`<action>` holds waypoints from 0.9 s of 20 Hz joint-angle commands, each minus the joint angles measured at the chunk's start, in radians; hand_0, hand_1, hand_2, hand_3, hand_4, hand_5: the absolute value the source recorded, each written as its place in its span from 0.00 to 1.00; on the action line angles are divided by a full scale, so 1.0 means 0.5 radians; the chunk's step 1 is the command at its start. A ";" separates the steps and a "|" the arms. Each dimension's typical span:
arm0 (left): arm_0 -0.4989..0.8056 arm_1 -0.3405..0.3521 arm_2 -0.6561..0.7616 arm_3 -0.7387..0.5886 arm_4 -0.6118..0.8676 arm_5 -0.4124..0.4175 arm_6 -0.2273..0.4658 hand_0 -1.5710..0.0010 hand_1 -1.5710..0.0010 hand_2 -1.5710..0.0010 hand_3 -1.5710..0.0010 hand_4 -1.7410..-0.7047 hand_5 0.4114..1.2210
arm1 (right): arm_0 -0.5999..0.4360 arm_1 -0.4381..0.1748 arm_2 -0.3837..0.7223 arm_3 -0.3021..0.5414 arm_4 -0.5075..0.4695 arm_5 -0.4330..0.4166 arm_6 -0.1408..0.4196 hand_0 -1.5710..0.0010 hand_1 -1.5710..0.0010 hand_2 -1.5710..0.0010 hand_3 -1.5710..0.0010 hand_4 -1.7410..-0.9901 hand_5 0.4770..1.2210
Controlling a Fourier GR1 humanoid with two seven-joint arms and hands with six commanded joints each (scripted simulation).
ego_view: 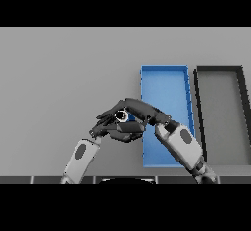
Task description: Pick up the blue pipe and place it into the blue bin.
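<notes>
Blue pipe (126, 118) mostly hidden by robot hands

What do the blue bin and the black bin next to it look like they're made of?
Blue bin: probably plastic, judging by its uniform matte blue and thin straight walls. Black bin: same shape, with a dark matte rim and grey floor, so likely plastic too. Neither shows glare or grain, so it's uncertain.
</notes>
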 commanded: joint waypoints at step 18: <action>-0.026 0.028 0.009 -0.019 -0.012 -0.013 0.054 1.00 1.00 1.00 1.00 0.83 0.00 | -0.832 -0.504 -0.903 0.744 -0.158 -0.267 0.115 0.00 0.00 0.00 0.00 0.00 1.00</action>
